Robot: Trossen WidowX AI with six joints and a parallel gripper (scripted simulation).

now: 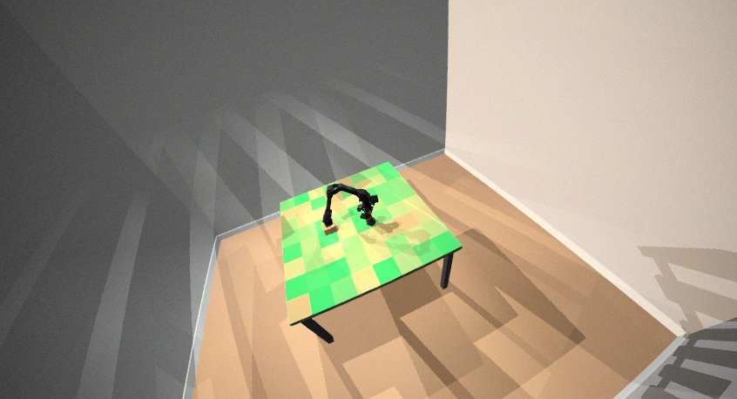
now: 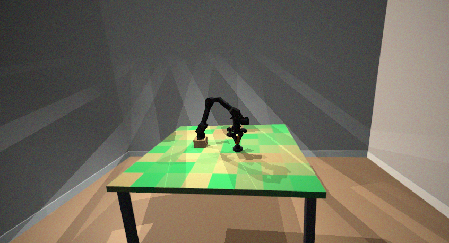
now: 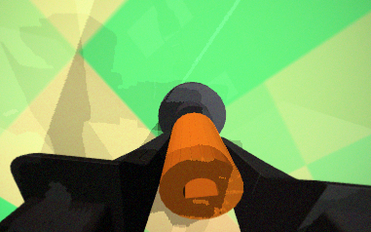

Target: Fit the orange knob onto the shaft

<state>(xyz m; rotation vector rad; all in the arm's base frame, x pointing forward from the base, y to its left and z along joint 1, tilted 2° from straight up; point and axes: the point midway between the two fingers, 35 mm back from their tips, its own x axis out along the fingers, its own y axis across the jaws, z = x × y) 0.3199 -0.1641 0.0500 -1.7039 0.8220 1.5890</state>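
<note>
One gripper is seen, and it is closed on the orange knob, which is held between its dark fingers. In the wrist view the knob's upper end faces the camera and a D-shaped hole is shown there. The knob's far end is over the round pedestal; the shaft is hidden behind the knob, so contact cannot be judged. In the exterior view the knob hangs just above the pedestal on the checked table. For this step, the knob should be kept upright and centred, turned slowly under light pressure until the flats meet, then pressed down fully.
</note>
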